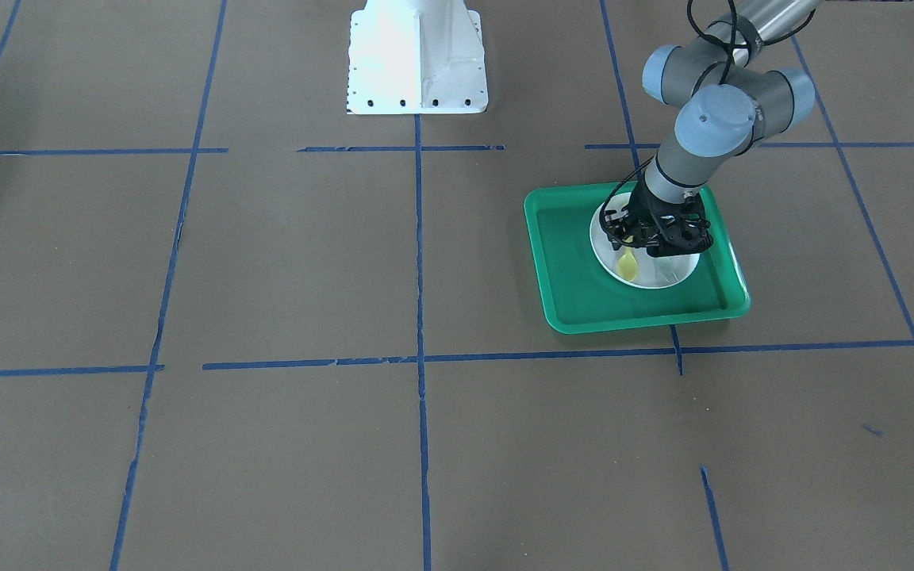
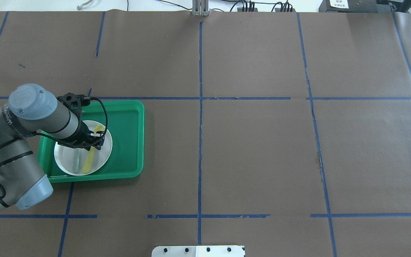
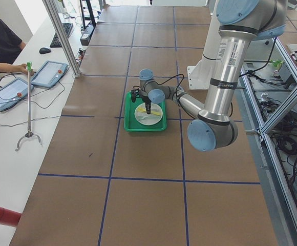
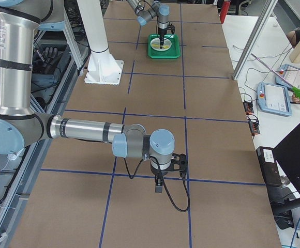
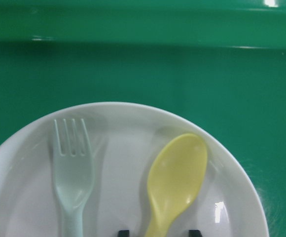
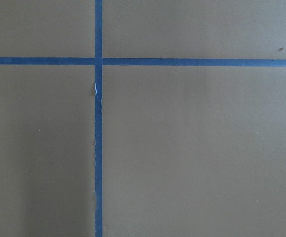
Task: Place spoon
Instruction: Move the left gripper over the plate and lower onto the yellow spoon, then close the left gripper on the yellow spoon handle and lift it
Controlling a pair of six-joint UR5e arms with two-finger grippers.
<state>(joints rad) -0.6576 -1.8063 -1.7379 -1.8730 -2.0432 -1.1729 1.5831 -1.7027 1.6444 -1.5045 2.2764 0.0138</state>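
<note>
The table [image 2: 255,150] is covered in brown paper marked into squares by blue tape [image 2: 200,142]. The robot's white base [image 1: 417,59] stands at its edge. Beside the table is a white desk with tablets [image 3: 48,73], where a person [image 3: 0,43] sits.

A green tray [image 2: 130,142] holds a white plate [image 5: 133,148]. The yellow spoon [image 5: 177,177] lies on the plate beside a pale fork [image 5: 73,173], not touching it. The left gripper [image 5: 159,232] hangs low over the plate, its fingertips [image 5: 194,232] apart on either side of the spoon's neck.

The wrist view cuts off both handles, and from the front the gripper hides the spoon's handle. The right gripper [image 4: 159,186] points down at bare paper far from the tray. I cannot tell how its jaws stand.
</note>
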